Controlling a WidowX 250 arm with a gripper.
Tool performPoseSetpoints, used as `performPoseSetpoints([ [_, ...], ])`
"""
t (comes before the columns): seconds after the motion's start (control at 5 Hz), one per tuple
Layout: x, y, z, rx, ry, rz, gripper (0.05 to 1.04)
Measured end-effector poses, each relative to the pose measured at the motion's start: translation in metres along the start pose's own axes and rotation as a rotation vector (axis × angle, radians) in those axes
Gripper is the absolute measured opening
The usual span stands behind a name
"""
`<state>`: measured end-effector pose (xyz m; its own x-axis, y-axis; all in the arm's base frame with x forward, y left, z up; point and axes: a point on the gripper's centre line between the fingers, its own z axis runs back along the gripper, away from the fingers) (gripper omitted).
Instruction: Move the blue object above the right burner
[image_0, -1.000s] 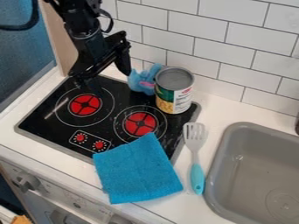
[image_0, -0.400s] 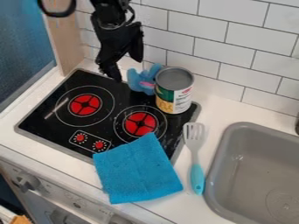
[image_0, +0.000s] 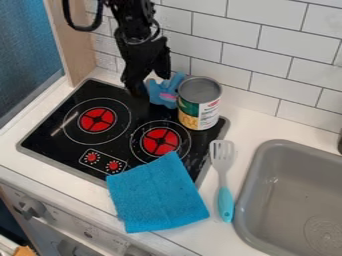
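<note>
a blue cloth (image_0: 157, 192) lies nearest, over the right part of the stove's front edge and on down to the counter's (image_0: 260, 117) front edge. the spatula (image_0: 225, 185) rests to its right, handle toward the front, its slotted head by the stove's right edge; further right is the sink (image_0: 252, 200). two red knobs (image_0: 91, 157) sit near the stove's (image_0: 52, 153) front edge. behind them are the left burner (image_0: 97, 120) and the right burner (image_0: 160, 141), both red in the middle.

the can (image_0: 199, 105) stands upright at the stove's back right corner. just left of it, at the back edge and behind the right burner, is the blue toy (image_0: 163, 91), with a bit of pink on it. the gripper (image_0: 151, 84) hangs at the toy's left, released, its fingers apart. white tiles (image_0: 287, 65) rise behind the counter.
</note>
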<state>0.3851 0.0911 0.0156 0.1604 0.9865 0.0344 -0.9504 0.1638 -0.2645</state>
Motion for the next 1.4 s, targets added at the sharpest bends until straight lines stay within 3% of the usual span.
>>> performPoseSetpoints([
  [0.2,-0.001,0.002,-0.012,0.021,0.021,0.009,0.952],
  [0.4,-0.002,0.0,-0.013,0.015,-0.009,-0.004,0.672],
  [0.6,-0.006,0.003,-0.016,0.011,0.001,-0.002,0.417],
  [0.8,-0.01,0.007,-0.012,0.015,0.013,-0.009,0.32],
  [1.0,-0.006,0.012,0.0,0.008,0.024,0.009,0.313],
  [1.2,0.005,0.015,0.027,-0.05,0.04,0.072,0.312],
  [1.4,0.024,0.026,0.051,-0.075,0.014,0.111,0.312],
])
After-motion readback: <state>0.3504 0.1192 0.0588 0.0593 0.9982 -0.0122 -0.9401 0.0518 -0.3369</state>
